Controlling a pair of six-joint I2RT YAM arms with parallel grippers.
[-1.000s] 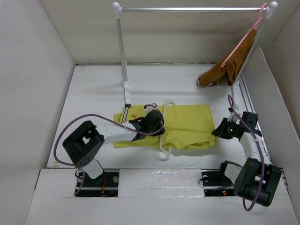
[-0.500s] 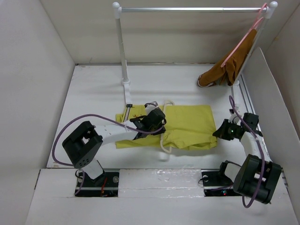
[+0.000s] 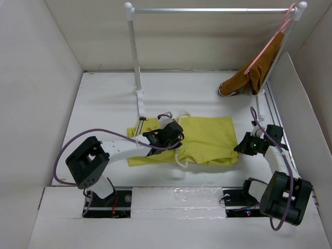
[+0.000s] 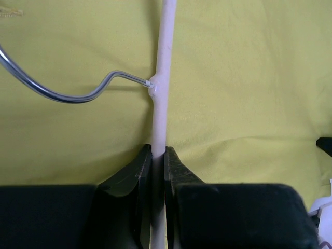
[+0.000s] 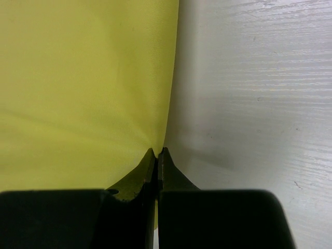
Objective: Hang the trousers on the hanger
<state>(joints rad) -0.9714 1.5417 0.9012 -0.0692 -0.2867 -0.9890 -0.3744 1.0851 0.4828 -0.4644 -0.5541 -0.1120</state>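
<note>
The yellow-green trousers (image 3: 207, 136) lie folded flat on the white table, their waistband end (image 3: 142, 122) to the left. The cream-white hanger (image 3: 180, 155) lies across them as a narrow loop running front to back. My left gripper (image 3: 171, 136) is shut on the hanger's rod (image 4: 164, 62) just below its metal hook (image 4: 62, 96), with the trousers (image 4: 249, 78) under it. My right gripper (image 3: 241, 145) is shut on the right edge of the trousers (image 5: 78, 93), low on the table; in the right wrist view the gripper (image 5: 156, 153) has its jaws pressed together on the cloth edge.
A metal rail (image 3: 207, 10) on two posts spans the back; its left post (image 3: 136, 57) stands just behind the trousers. A pink hanger (image 3: 270, 44) with a rust-brown garment (image 3: 250, 78) hangs at its right end. White walls close in left, right and back.
My left gripper has risen slightly over the trousers. My right gripper has barely moved.
</note>
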